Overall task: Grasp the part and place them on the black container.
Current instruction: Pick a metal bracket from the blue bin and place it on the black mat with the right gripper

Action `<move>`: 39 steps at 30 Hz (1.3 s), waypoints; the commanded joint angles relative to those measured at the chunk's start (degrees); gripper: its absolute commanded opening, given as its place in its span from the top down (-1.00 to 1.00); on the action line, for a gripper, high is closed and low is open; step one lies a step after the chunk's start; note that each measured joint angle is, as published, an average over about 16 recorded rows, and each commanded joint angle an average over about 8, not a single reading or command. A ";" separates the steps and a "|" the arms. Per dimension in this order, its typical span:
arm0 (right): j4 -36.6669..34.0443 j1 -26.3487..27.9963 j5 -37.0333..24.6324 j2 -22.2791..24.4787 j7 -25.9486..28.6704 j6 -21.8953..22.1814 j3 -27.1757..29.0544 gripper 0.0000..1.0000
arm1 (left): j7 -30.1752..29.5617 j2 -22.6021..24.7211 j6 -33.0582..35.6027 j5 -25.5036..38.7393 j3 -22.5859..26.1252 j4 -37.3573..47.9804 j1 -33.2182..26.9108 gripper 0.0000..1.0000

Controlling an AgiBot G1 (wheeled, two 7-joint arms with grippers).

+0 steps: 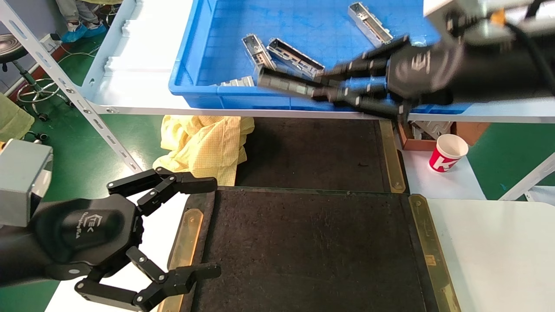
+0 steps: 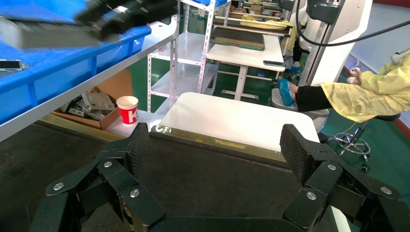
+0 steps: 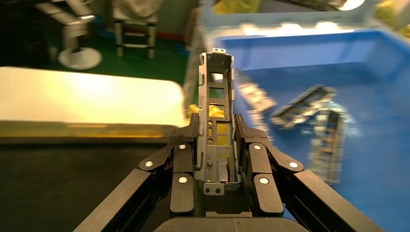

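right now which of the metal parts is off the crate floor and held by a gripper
The part clamped lengthwise in the right gripper, at the blue crate's front edge. The other parts lie loose inside the crate.

The part [image 3: 216,116] is silver-grey metal, held in the black right tool [image 3: 216,145]. The crate [image 1: 208,86] is bright blue with a faint grid pattern. The black container [image 1: 312,251] is matte black with brass-coloured strips [image 1: 427,242]. At right, a paper cup [image 1: 448,152] is red and white; the cloth [image 1: 208,145] is checked yellow.
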 commanded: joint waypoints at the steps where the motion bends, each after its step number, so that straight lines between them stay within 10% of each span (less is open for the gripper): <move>1: 5.77 -2.28 2.76 2.03 1.77 0.08 -2.00 1.00 | 0.00 0.00 0.00 0.00 0.00 0.00 0.00 -1.00; 11: 14.26 -6.86 9.23 2.57 2.94 0.92 -13.38 1.00 | 0.00 0.00 0.00 0.00 0.00 0.00 0.00 -1.00; 39: -16.19 -13.84 4.95 -19.93 -19.64 9.05 -20.52 1.00 | 0.00 0.00 0.00 0.00 0.00 0.00 0.00 -1.00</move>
